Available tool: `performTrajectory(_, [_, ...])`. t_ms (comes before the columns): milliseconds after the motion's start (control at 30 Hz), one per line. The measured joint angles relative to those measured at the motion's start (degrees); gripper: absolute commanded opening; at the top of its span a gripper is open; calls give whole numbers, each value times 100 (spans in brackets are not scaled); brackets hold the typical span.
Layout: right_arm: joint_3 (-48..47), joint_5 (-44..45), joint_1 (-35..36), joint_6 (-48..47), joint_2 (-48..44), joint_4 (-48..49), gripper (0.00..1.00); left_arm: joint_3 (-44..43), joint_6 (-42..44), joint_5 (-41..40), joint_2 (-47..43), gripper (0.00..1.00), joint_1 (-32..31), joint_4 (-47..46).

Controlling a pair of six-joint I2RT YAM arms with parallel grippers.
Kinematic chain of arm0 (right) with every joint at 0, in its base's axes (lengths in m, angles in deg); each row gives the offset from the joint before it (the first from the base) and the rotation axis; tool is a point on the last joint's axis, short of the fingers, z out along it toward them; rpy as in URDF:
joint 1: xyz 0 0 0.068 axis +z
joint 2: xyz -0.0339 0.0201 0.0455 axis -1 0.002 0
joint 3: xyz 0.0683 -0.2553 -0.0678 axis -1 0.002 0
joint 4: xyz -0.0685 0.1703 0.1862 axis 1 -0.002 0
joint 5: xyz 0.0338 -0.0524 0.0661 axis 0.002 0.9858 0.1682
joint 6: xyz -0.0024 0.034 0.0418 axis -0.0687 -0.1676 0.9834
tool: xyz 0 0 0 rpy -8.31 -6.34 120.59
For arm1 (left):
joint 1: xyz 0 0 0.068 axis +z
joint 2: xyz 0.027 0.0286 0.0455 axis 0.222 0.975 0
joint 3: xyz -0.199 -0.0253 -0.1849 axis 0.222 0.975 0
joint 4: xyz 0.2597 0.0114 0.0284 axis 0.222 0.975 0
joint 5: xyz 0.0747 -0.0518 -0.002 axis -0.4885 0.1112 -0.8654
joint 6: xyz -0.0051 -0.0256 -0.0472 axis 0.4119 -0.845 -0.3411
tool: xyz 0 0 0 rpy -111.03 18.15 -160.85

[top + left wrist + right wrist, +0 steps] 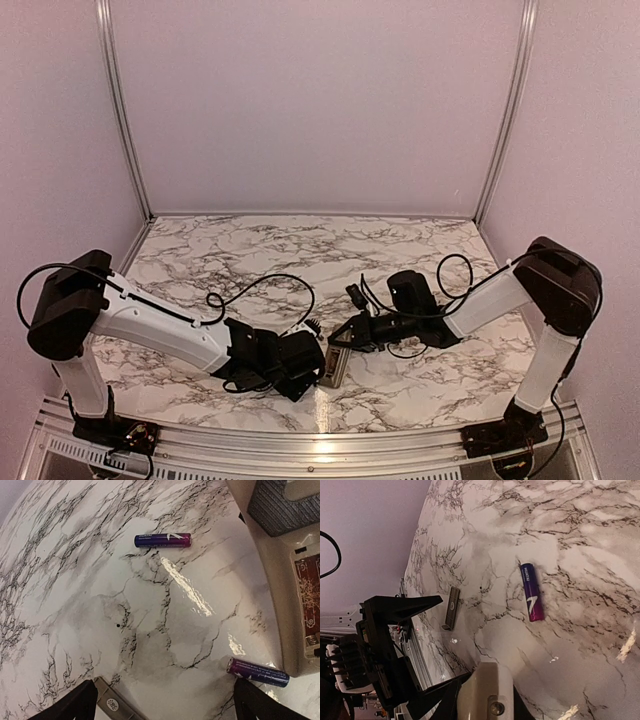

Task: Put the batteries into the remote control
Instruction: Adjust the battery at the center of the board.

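The left fingers (pixel 70 707) are standing wide apart and empty, hovering low over the counter (pixel 75 605). A grey strip (pixel 112 702), seemingly the battery cover, is lying just inside one tip. A purple battery (pixel 257 672) is lying by the other, right against the edge of the remote control (pixel 285 595). The right fingers (pixel 345 338) are clamping the remote by one end, back up, with its bay showing bare circuit board.

Closing on this battery is risking a nudge that rolls it across the glossy counter or under the remote. A push into the bay could also pivot the remote in its one-ended grip.

The second battery (pixel 162 540) is lying well apart, farther out. Its white lettering is looking like "HUATAI". The strip's small round mark is staying unreadable.
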Motion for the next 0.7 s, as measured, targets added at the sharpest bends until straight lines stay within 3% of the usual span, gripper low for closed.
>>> performTrajectory(267, [0, -26, 66, 125, 83, 157, 0, 0, 61, 70, 2, 98, 151, -125])
performTrajectory(500, [22, -22, 28, 68, -4, 81, 0, 328, -251, 400, -654, 73, 247, -304])
performTrajectory(700, [225, -20, -227, -129, -494, -243, 0, 444, -870, 817, -1342, 58, 157, -509])
